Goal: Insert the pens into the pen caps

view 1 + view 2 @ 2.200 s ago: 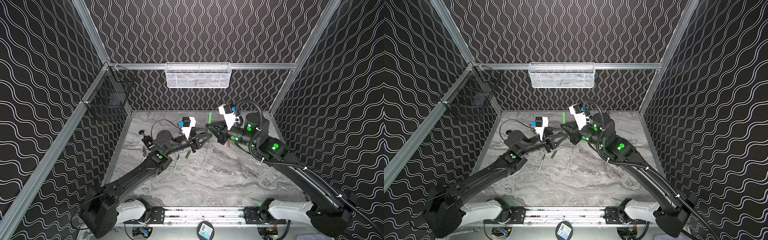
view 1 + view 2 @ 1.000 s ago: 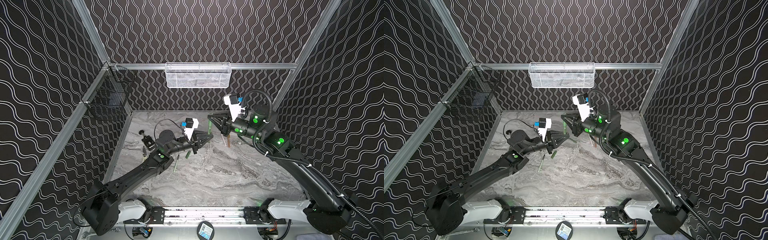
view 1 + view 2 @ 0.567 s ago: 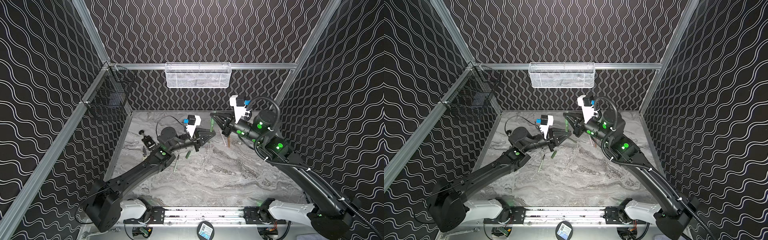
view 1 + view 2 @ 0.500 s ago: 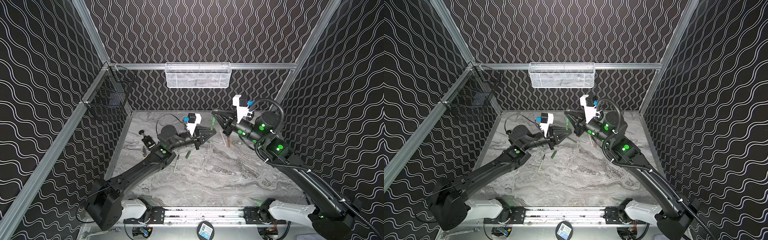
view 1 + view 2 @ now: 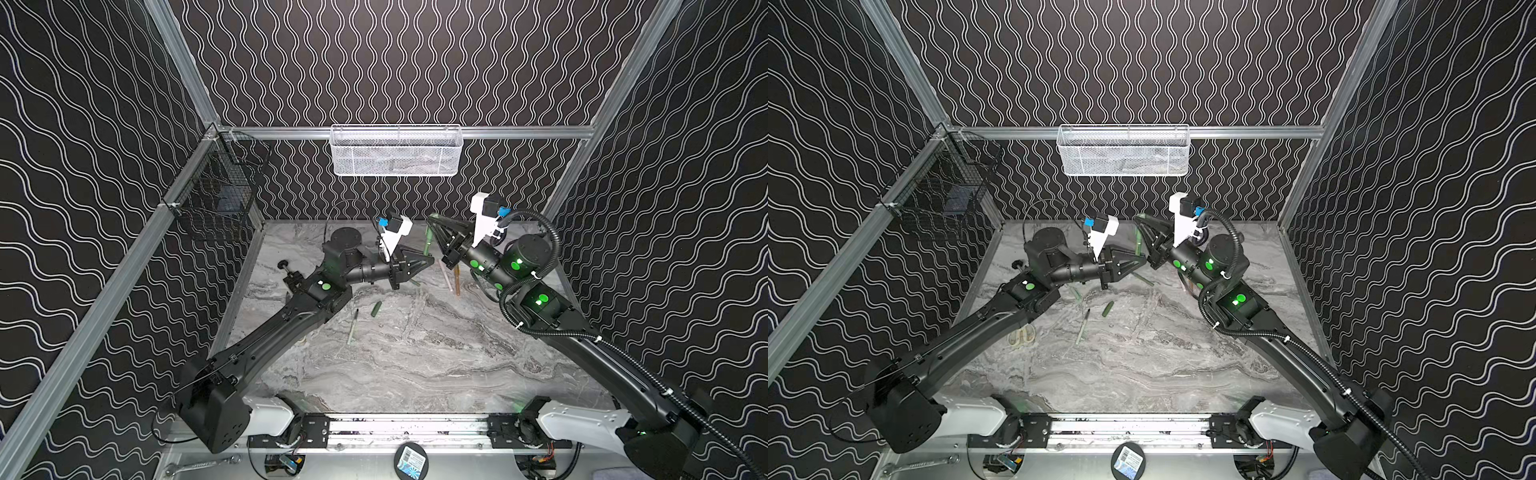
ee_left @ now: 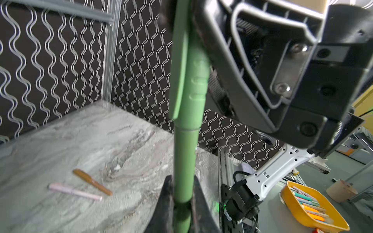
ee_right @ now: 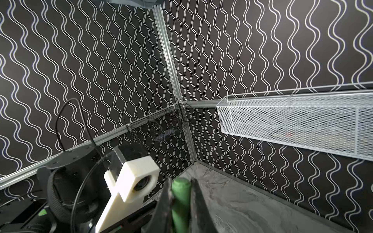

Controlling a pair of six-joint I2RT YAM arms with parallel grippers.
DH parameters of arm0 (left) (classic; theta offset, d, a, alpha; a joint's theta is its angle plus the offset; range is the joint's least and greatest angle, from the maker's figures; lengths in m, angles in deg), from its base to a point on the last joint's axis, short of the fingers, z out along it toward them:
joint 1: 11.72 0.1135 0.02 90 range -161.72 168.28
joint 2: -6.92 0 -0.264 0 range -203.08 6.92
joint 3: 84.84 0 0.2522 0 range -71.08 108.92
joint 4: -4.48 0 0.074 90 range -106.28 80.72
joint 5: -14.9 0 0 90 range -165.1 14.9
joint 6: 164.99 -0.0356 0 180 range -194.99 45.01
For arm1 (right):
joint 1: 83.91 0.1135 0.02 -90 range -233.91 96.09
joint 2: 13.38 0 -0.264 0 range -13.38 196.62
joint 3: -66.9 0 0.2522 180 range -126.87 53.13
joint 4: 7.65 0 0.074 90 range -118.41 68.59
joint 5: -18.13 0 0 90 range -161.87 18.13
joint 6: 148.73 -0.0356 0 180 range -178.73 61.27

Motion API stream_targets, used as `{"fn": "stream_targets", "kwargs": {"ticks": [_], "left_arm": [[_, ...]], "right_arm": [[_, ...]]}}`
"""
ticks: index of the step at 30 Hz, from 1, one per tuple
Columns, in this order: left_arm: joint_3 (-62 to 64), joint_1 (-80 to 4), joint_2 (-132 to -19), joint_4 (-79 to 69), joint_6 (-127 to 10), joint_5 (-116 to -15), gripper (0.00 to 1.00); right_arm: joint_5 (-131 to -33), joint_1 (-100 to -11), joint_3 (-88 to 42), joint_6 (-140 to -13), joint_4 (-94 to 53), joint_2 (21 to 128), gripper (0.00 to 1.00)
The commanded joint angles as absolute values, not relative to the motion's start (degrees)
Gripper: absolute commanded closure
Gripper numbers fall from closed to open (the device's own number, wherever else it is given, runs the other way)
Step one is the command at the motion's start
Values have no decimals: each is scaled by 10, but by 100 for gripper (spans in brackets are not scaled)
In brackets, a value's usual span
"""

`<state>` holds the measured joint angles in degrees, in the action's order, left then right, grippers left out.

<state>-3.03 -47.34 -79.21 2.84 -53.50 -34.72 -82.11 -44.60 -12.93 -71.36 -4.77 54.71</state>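
Since a second ago your arms have shifted a little above the table (image 5: pixel 415 353). Your left gripper (image 6: pixel 182 181) is clamped on the green pen (image 6: pixel 184 153); your right gripper (image 7: pixel 180 193) pinches the green cap (image 6: pixel 193 80), seated over the pen's far end. A pink pen (image 6: pixel 74 191) and a brown pen (image 6: pixel 91 181) lie on the table.

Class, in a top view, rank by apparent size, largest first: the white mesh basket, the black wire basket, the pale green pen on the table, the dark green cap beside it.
1. white mesh basket and black wire basket: about alike, cannot rank
2. pale green pen
3. dark green cap
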Motion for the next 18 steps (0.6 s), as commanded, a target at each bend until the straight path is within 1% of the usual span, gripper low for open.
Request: {"fn": "stream_targets", "kwargs": {"ticks": [1, 4, 10, 11, 12, 13, 14, 16, 18], "left_arm": [[2, -462, -783, 442, -503, -465, 100], [-27, -463, -776, 435, -494, -449, 100], [-157, -485, -758, 438, -482, -413, 100], [-177, -491, -758, 433, -483, -405, 100], [-191, -495, -757, 424, -485, -400, 100], [-206, -498, -758, 416, -487, -390, 100], [-221, -499, -759, 416, -486, -383, 100], [-251, -498, -763, 439, -469, -378, 100], [-264, -497, -768, 449, -456, -376, 100]], "right_arm": [[-951, -438, -119, -710, -278, 554, 100], [-931, -438, -144, -700, -296, 550, 98], [-882, -438, -205, -671, -319, 541, 91], [-878, -439, -218, -666, -325, 543, 87], [-875, -438, -230, -662, -331, 545, 81], [-869, -438, -241, -660, -334, 547, 68], [-865, -438, -247, -662, -333, 547, 61], [-880, -438, -252, -670, -330, 542, 55], [-886, -435, -243, -675, -325, 533, 54]]}}
